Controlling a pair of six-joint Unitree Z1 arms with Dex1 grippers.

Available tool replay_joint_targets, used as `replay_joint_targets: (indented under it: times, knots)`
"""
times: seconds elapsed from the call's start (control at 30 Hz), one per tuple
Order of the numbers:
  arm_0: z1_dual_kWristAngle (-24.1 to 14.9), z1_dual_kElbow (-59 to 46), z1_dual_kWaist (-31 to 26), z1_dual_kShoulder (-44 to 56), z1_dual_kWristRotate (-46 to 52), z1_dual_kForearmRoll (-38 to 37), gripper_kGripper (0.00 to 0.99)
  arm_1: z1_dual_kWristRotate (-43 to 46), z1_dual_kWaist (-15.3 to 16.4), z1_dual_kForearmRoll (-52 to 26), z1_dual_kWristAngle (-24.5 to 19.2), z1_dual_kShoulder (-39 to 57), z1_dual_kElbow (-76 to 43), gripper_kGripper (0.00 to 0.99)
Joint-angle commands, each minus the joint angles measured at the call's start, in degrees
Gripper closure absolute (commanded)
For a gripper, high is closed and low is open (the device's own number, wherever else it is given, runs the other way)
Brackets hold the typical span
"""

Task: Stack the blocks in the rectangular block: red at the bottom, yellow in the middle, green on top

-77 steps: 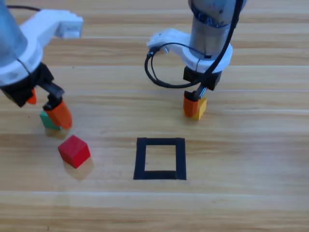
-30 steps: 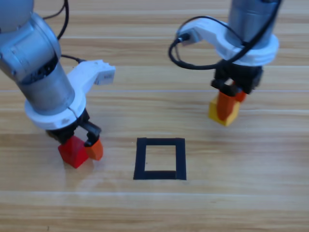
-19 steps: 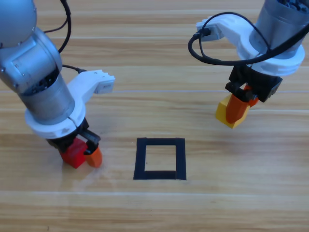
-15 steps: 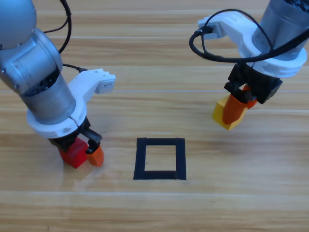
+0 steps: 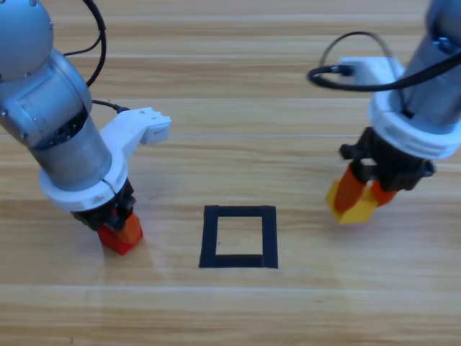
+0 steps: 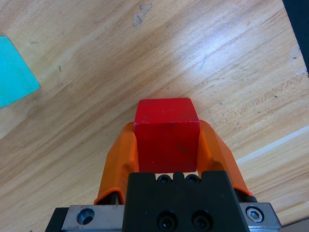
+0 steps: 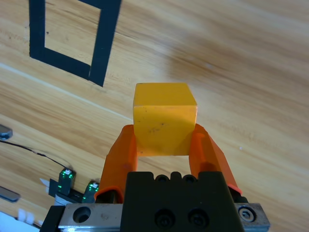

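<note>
My left gripper (image 5: 119, 229) is shut on the red cube (image 5: 112, 238), low at the table, left of the black tape rectangle (image 5: 209, 238). In the left wrist view the red cube (image 6: 166, 137) sits squeezed between both orange jaws of that gripper (image 6: 166, 126). The teal-green cube (image 6: 13, 72) lies on the wood just beyond it; the left arm hides it in the high view. My right gripper (image 5: 365, 193) is shut on the yellow cube (image 5: 354, 208), right of the rectangle. In the right wrist view the yellow cube (image 7: 164, 118) hangs above the table, with the tape outline (image 7: 63, 65) farther off.
Black cables loop from both wrists above the table. A cable and a small part with green lights (image 7: 63, 186) show at the bottom left of the right wrist view. Bare wood lies inside and around the tape outline.
The left gripper's jaws have closed onto the red cube. The right gripper has carried the yellow cube a little right and toward the table's front.
</note>
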State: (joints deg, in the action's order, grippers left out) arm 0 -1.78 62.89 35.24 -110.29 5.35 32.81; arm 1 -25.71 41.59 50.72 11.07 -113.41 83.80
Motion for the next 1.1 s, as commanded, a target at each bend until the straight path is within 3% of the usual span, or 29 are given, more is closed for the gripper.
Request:
replay_joint_targets:
  times: [0.03,0.17,0.4,0.83,1.1]
  knots:
    - [-0.8,-0.8,-1.8,-1.2,0.6,-0.5,0.869,-8.7,-0.6,-1.1,-5.9,7.2,-1.5,0.978]
    - [0.6,1.1,-1.8,0.1,5.9,0.0,0.915,-10.2,0.0,-1.1,-7.4,7.9,-1.5,0.978]
    - [2.0,14.5,2.0,-2.7,20.8,11.8,0.958,-11.6,0.4,-1.1,-7.1,7.7,-1.6,0.978]
    - [-2.7,37.0,14.7,-13.9,39.2,32.2,0.99,-14.1,2.0,-1.1,-6.9,6.2,-1.4,0.978]
    - [-0.7,40.0,16.3,-17.5,43.3,33.4,0.99,-14.2,2.1,-0.9,-7.2,4.3,-1.2,0.978]
